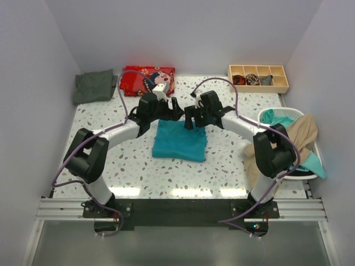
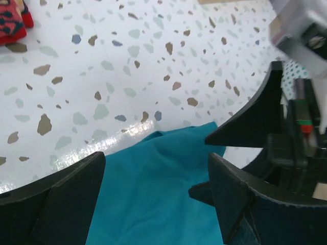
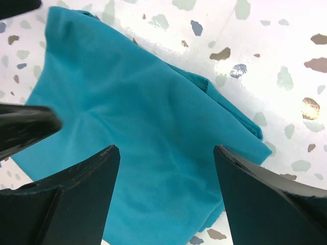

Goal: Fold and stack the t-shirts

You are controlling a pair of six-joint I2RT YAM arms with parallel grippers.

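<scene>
A bright teal t-shirt (image 1: 180, 141) lies folded into a rectangle on the table's middle; it also shows in the left wrist view (image 2: 153, 194) and the right wrist view (image 3: 133, 127). My left gripper (image 1: 175, 110) hovers open over its far left edge. My right gripper (image 1: 191, 117) hovers open over its far right edge. Neither holds cloth. A dark grey-green t-shirt (image 1: 94, 86) lies folded at the far left. A beige t-shirt (image 1: 299, 136) hangs over the white basket (image 1: 277, 113) at the right, with more teal cloth (image 1: 272, 117) inside.
A red patterned cloth (image 1: 147, 80) lies at the back centre. A wooden compartment tray (image 1: 258, 77) with small dark cloth bundles stands at the back right. White walls close in the left, back and right sides.
</scene>
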